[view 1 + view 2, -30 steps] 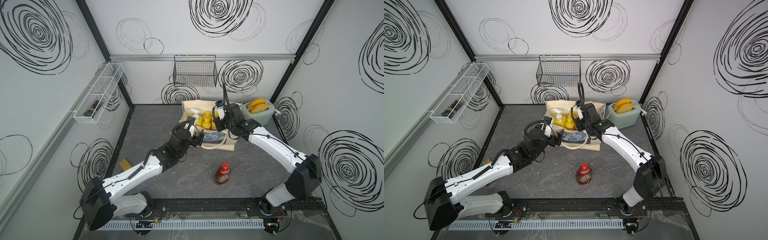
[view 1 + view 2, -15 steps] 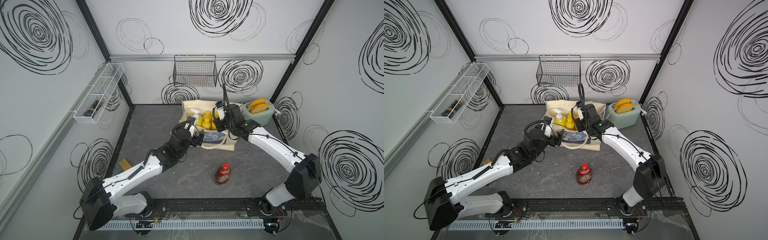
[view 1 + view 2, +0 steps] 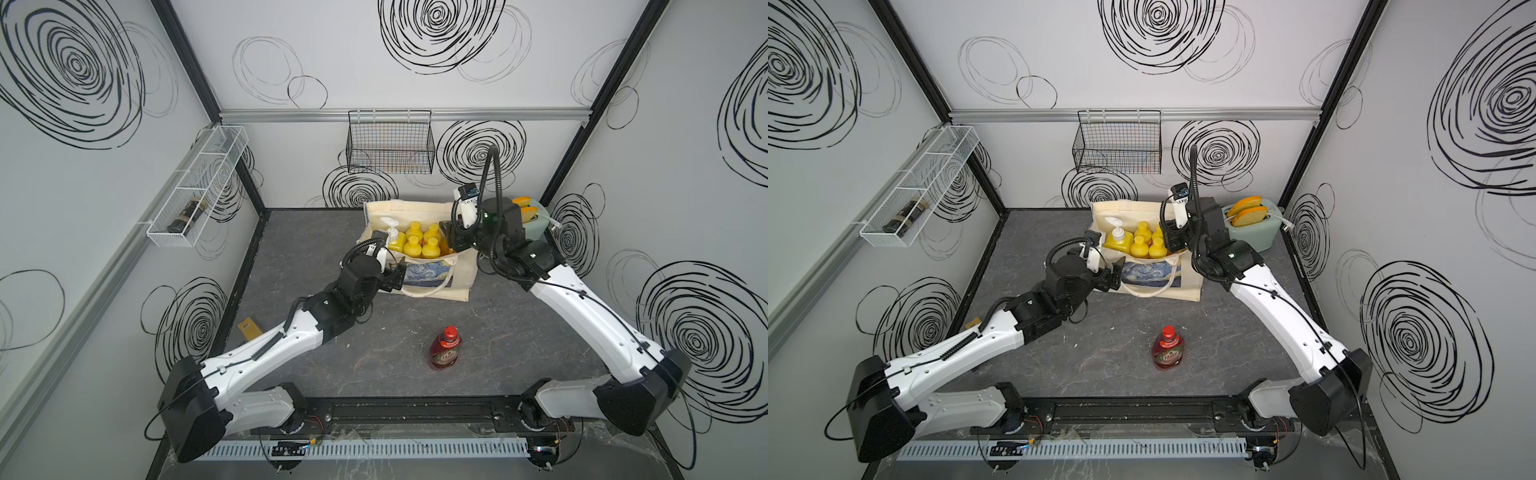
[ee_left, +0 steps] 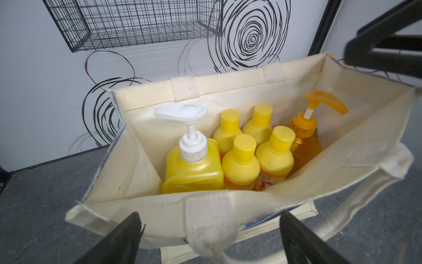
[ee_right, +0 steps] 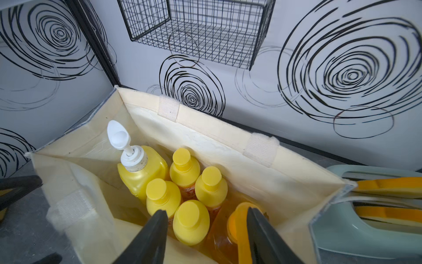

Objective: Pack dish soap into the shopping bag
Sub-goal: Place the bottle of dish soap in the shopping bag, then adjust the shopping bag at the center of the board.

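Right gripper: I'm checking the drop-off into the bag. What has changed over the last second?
The right gripper has opened, letting go of the orange pump bottle, which stands in the shopping bag, and has pulled up and toward the robot's right. Unchanged: the left gripper, open at the bag's near rim; the red Fairy bottle on the table.

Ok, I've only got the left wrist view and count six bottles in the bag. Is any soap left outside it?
Observer: One. The red Fairy bottle stands upright on the table, apart from the shopping bag, toward the arms' bases.
Operator: Is the right gripper free to fetch it?
Observer: Looks so: the right gripper is over the bag, jaws apart, nothing clamped; the orange pump bottle sits below it.
Operator: Anything beside the bag there?
Observer: A pale green toaster, close by the bag's end.
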Robot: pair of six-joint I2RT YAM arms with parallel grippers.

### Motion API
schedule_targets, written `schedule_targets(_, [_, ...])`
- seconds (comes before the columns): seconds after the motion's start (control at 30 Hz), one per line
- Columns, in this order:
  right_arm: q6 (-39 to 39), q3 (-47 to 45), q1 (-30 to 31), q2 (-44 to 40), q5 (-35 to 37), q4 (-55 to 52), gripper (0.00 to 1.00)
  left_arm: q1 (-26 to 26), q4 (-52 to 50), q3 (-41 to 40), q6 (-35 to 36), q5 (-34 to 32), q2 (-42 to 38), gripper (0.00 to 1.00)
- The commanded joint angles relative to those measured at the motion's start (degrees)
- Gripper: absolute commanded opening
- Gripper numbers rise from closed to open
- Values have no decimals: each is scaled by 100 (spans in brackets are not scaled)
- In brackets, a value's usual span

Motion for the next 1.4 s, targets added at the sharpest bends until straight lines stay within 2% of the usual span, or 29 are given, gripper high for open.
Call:
schedule_targets(0.0, [136, -94, -203, -499, 430, -226, 69, 424, -253, 473, -461, 5, -379, 96])
schedule_targets(0.13, [526, -438, -1054, -875, -180, -191, 75, 1183, -822, 1227, -706, 803, -340, 96])
schedule_targets(0.27, [838, -343, -1930, -623, -1235, -233, 73, 1758, -1217, 1782, -817, 1497, 100, 96])
schedule_targets(0.4, [687, -127, -1992, -209, -1397, -407, 72, 2069, -1672, 2352, -687, 2026, 831, 96])
schedule_targets(0.57, [639, -216, -1970, 17, -1763, -246, 72, 2082, -1316, 2163, -654, 2237, 1111, 96])
schedule_targets(0.67, [539, -87, -1933, 269, -1662, -387, 70, 2081, -1304, 2145, -611, 2158, 1271, 100])
schedule_targets(0.73, [500, -78, -1922, 360, -1652, -447, 66, 2083, -1245, 2076, -605, 2168, 1334, 96])
schedule_targets(0.83, [470, -93, -1889, 420, -1608, -538, 57, 2088, -1233, 2064, -570, 2107, 1464, 88])
schedule_targets(0.9, [440, -89, -1848, 420, -1594, -604, 53, 2118, -1197, 2053, -545, 2066, 1543, 78])
schedule_targets(1.07, [394, -94, -1716, 371, -1340, -785, 39, 2215, -1103, 1965, -570, 1951, 1571, 40])
schedule_targets(1.27, [322, -113, -1711, 355, -1204, -939, 8, 2282, -946, 1789, -646, 1897, 1346, 15])
schedule_targets(1.33, [290, -116, -1712, 300, -1126, -976, 0, 2287, -944, 1768, -686, 1898, 1286, 9])
schedule_targets(1.37, [276, -113, -1711, 263, -1081, -984, 0, 2284, -947, 1762, -706, 1909, 1262, 6])
